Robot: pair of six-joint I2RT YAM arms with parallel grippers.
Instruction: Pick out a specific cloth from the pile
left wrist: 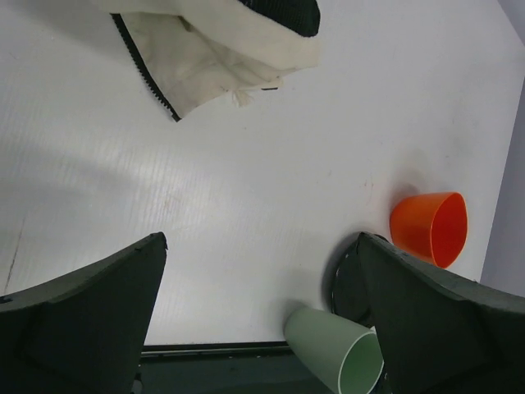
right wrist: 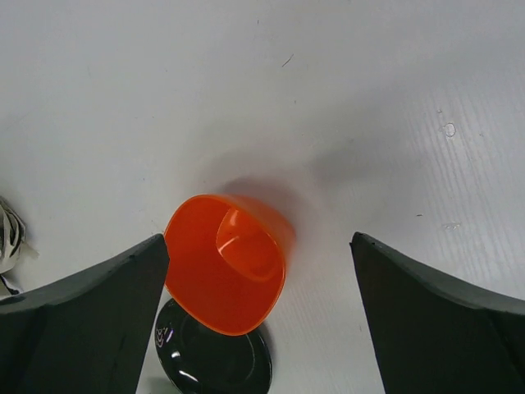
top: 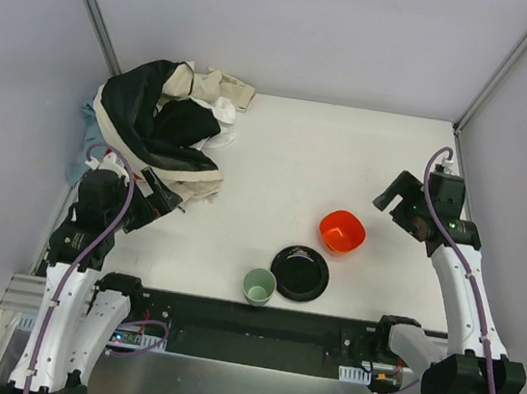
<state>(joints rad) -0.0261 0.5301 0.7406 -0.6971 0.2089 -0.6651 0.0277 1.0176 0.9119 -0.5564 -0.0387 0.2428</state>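
Task not yet started; nothing is lifted. Left hand [top: 165, 194] is wide open and empty, just below the pile [top: 162, 120] at upper left of the overhead view. Right hand [top: 395, 197] is wide open and empty at far right, near the bowl [top: 342, 231]. The orange-red cloth shows nowhere; probably buried in the pile.

Left arm [top: 80, 260] bent upward at the left side, left tool [top: 165, 194] spread wide, holding nothing. Right arm [top: 465, 292] mirrors it, right tool [top: 397, 200] likewise spread wide.
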